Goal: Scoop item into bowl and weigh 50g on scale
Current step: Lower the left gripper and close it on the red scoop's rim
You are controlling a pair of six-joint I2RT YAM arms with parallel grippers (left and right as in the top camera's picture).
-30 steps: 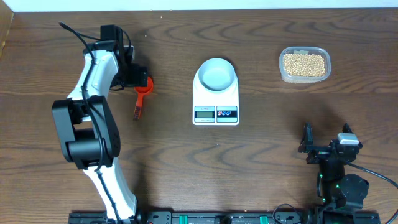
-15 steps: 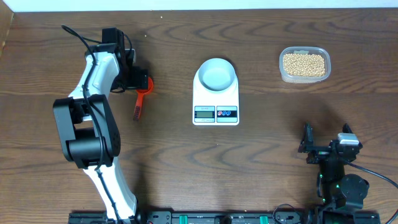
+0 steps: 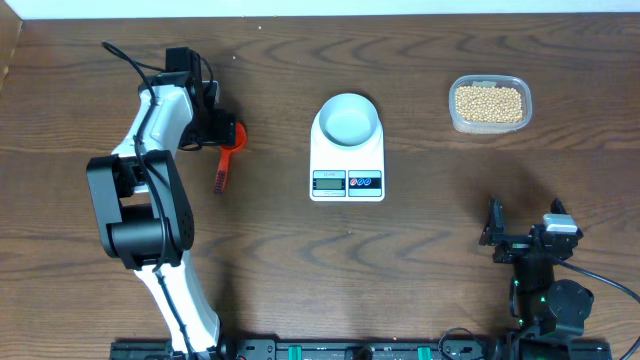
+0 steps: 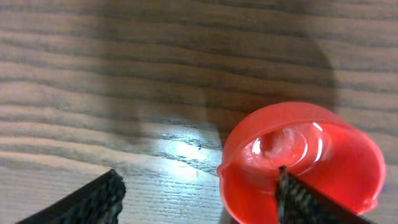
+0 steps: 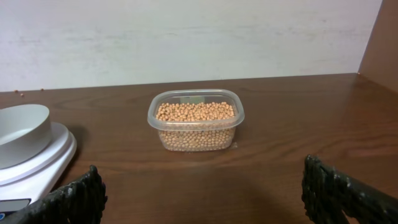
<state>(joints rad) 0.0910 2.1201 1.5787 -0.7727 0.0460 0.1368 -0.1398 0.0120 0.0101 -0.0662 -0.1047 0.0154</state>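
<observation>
1. Red plastic: the scoop (image 4: 292, 146) lies on the bare wood of the table (image 3: 300, 260), in the left half and nearer the far edge. Its cup is mouth-up and its handle points toward the near edge.
2. My left gripper (image 4: 199, 180) hangs over the cup with the jaws apart, holding nothing. One finger (image 4: 87, 202) stands outside on the wood, clear of the plastic. The other finger (image 4: 305, 202) stands over the cup's hollow, and I cannot tell whether it touches.
3. Step in hand, as I judge it: taking up the scoop by its cup wall. To do it well I want the wall centred between the fingers and seated deep before I squeeze. The round wall could otherwise roll or skid sideways. A gentle squeeze suits thin plastic.
4. A finger inside the cup will cost room for the load, so a hold low on the side nearest the handle looks better.
5. The beans (image 3: 488, 103) fill a clear tub (image 5: 241, 115) near the far right corner, well apart from the scoop.
6. The bowl (image 3: 347, 122) sits empty on the scale (image 3: 347, 165) at mid-table.
7. My right gripper (image 5: 201, 163) is held still above the right side of the table. Its jaws are spread wide and hold nothing.
</observation>
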